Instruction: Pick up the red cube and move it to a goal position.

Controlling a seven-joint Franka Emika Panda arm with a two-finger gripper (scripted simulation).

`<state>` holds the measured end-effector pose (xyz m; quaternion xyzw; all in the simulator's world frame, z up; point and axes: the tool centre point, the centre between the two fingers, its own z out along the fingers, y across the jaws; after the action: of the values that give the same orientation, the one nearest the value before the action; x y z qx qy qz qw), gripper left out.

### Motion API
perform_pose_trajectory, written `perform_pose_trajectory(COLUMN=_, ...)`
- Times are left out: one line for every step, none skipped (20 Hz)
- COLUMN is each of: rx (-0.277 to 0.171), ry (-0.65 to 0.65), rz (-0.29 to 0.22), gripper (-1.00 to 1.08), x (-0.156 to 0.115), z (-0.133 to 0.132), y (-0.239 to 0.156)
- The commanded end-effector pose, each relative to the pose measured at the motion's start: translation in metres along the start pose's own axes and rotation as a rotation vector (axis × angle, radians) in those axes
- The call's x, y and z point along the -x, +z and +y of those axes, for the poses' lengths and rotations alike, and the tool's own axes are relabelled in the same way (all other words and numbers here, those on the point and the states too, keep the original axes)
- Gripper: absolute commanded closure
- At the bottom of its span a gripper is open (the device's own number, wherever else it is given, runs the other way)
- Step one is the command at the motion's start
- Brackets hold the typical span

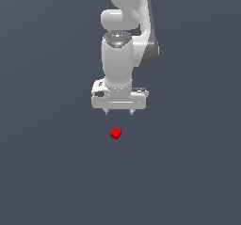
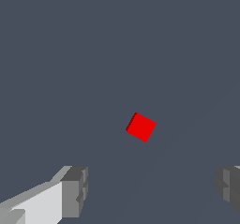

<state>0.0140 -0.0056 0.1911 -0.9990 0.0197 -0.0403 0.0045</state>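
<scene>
The cube (image 1: 116, 133) is the nearest thing in the exterior view. It sits alone on the flat grey floor (image 1: 47, 172). Nothing is touching it. It is small, bright red, and turned a bit so its sides are not lined up with the gripper.

Just behind and above it hangs the gripper (image 1: 119, 111). Its two fingers are spread wide apart and hold nothing. In the wrist view the cube (image 2: 140, 127) shows ahead of the fingers (image 2: 75, 190), not between them.

Farther back the white arm (image 1: 123, 36) goes up out of the picture.

To grab well, I think the gripper should slide over until the cube is right between the fingers. It should twist to match the cube's flat sides, go straight down, then squeeze.
</scene>
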Motion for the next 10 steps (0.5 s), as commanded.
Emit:
perform_pose_trajectory(rx=0.000, ry=0.000, rz=0.000, gripper=-0.92, x=0.000, z=0.000, y=0.000)
perform_pose_trajectory(rx=0.000, ry=0.001, rz=0.000, gripper=-0.92, x=0.000, z=0.000, y=0.000)
perform_pose_trajectory(rx=0.000, ry=0.003, rz=0.000, gripper=-0.92, x=0.000, z=0.000, y=0.001)
perform_pose_trajectory(rx=0.000, ry=0.006, rz=-0.001, gripper=-0.92, x=0.000, z=0.000, y=0.002)
perform_pose_trajectory(rx=0.001, ry=0.011, rz=-0.002, gripper=-0.92, x=0.000, z=0.000, y=0.004)
perform_pose_trajectory(rx=0.001, ry=0.018, rz=-0.003, gripper=-0.92, x=0.000, z=0.001, y=0.006)
perform_pose_trajectory(rx=0.002, ry=0.025, rz=-0.004, gripper=-0.92, x=0.000, z=0.001, y=0.009)
perform_pose_trajectory(rx=0.003, ry=0.035, rz=-0.005, gripper=-0.92, x=-0.001, z=0.001, y=0.012)
perform_pose_trajectory(rx=0.003, ry=0.045, rz=-0.007, gripper=-0.92, x=-0.001, z=0.001, y=0.016)
perform_pose_trajectory(rx=0.004, ry=0.058, rz=-0.008, gripper=-0.92, x=-0.001, z=0.002, y=0.020)
